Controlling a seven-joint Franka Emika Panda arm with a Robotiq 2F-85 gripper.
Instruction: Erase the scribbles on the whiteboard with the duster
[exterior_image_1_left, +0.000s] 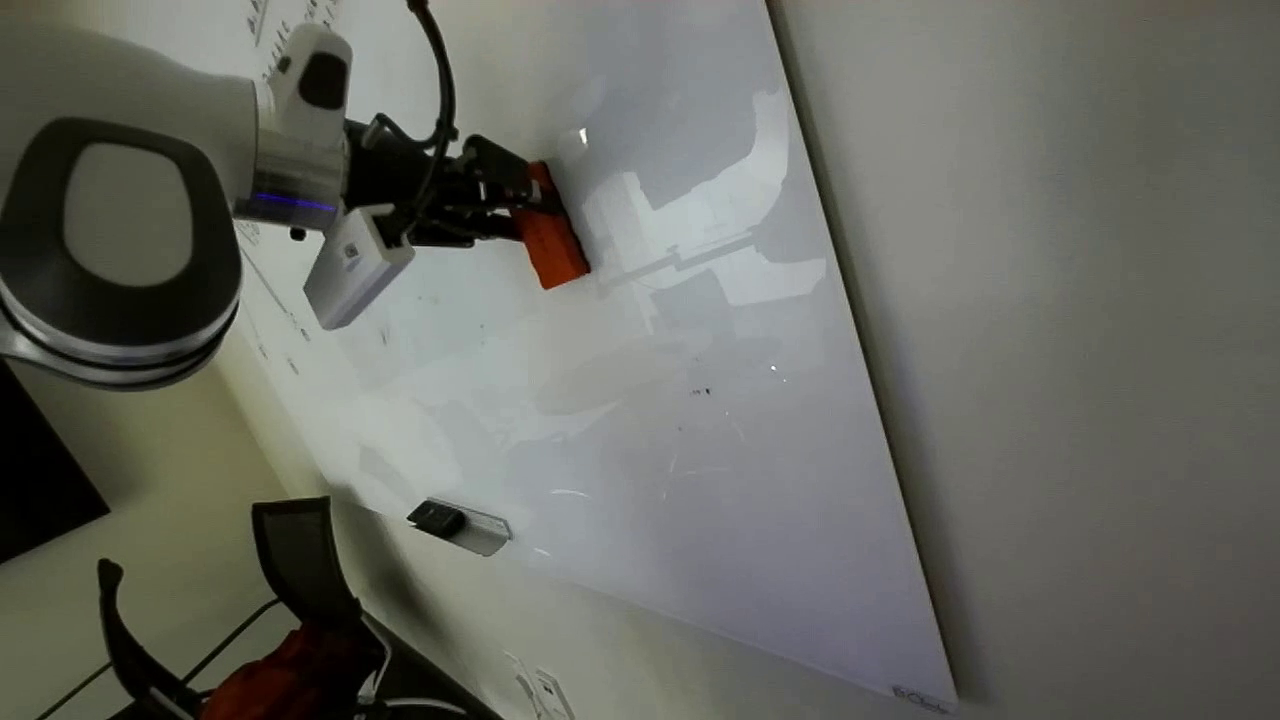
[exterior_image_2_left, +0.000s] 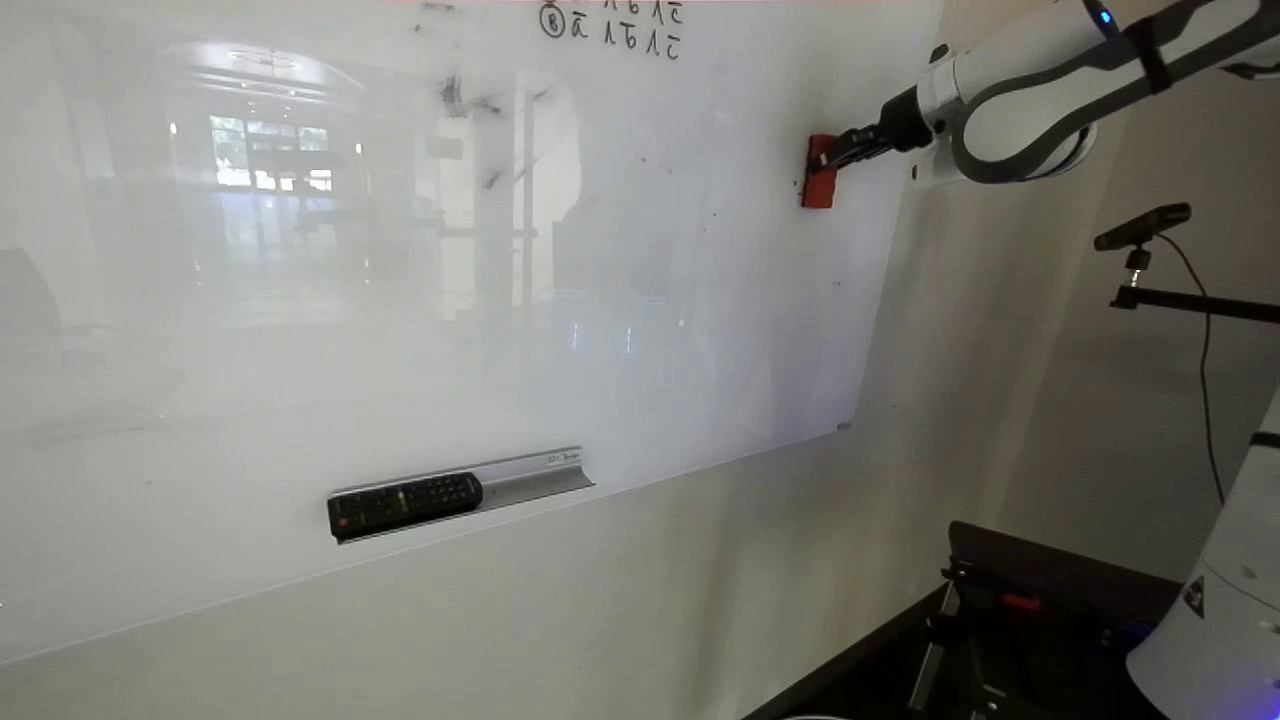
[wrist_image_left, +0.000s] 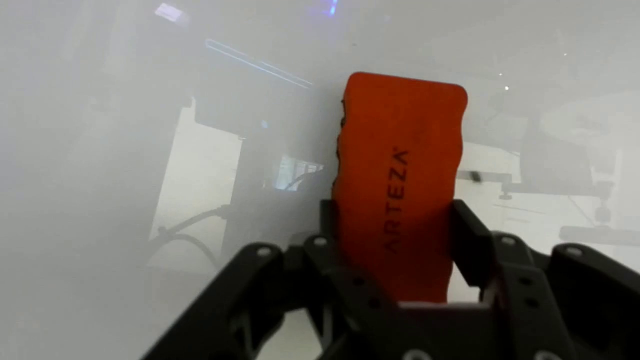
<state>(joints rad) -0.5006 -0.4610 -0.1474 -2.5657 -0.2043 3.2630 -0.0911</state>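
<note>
The duster is a red-orange block with a dark underside. It shows in both exterior views (exterior_image_1_left: 552, 248) (exterior_image_2_left: 819, 192) and in the wrist view (wrist_image_left: 405, 120), lettering towards the camera. My gripper (exterior_image_1_left: 532, 203) is shut on the duster, one finger on each long side, also in the wrist view (wrist_image_left: 392, 220). The duster lies flat along the whiteboard (exterior_image_1_left: 620, 450) (exterior_image_2_left: 660, 370), close to its surface; I cannot tell whether it touches. The bold scribbles with the loopy squiggle do not show. Small dark specks (exterior_image_1_left: 706, 391) dot the board, and a dark spot (wrist_image_left: 475, 176) is right of the duster.
A tray (exterior_image_1_left: 487, 535) (exterior_image_2_left: 540, 480) on the board's lower part holds a black remote (exterior_image_1_left: 437, 517) (exterior_image_2_left: 405, 503). Grey smudges (exterior_image_2_left: 453, 97) and handwriting (exterior_image_2_left: 627, 35) are elsewhere on the board. A camera on a stand (exterior_image_2_left: 1142, 226) and a chair (exterior_image_1_left: 305, 560) are off the board.
</note>
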